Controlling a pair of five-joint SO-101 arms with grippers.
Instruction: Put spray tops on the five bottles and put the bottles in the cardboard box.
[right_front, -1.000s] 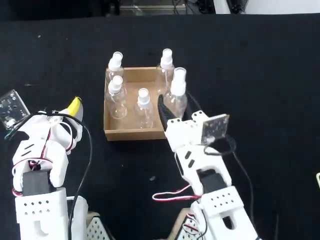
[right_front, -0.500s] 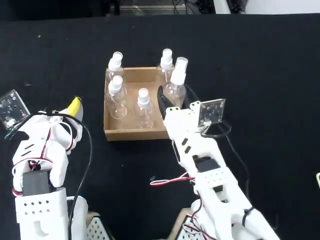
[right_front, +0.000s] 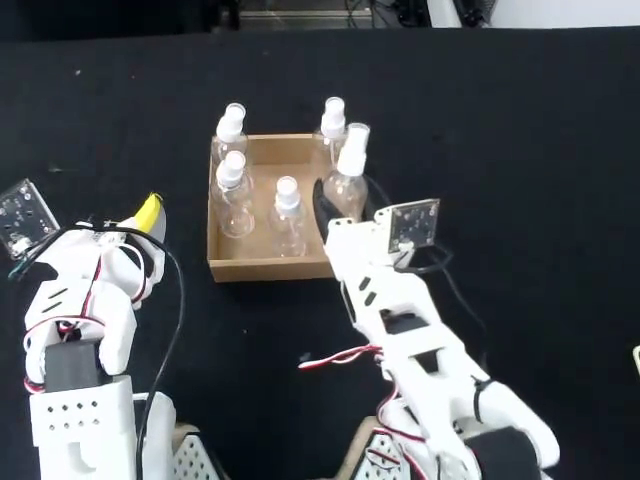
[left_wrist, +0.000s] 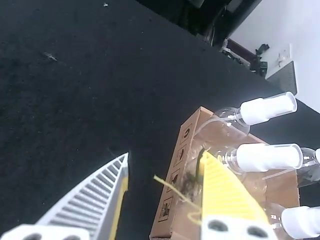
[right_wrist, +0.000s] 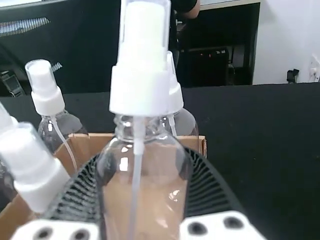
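The open cardboard box (right_front: 265, 267) sits mid-table with four clear bottles with white spray tops standing in it: back left (right_front: 231, 128), left (right_front: 233, 185), middle (right_front: 288, 210) and back right (right_front: 331, 122). My right gripper (right_front: 343, 205) is shut on a fifth capped bottle (right_front: 349, 172), held upright at the box's right side. In the right wrist view this bottle (right_wrist: 142, 170) stands between the black fingers, with the box rim (right_wrist: 80, 142) and another bottle (right_wrist: 47, 95) behind. My left gripper (right_front: 150, 215) rests open left of the box (left_wrist: 182, 165), holding nothing.
The table is covered in black cloth (right_front: 520, 150), with open room to the right and left of the box. Red and white cables (right_front: 335, 358) trail beside the right arm's base. Dark equipment lines the table's far edge.
The right arm has stretched forward, carrying the held bottle a little farther toward the box's right side. The left arm has not moved.
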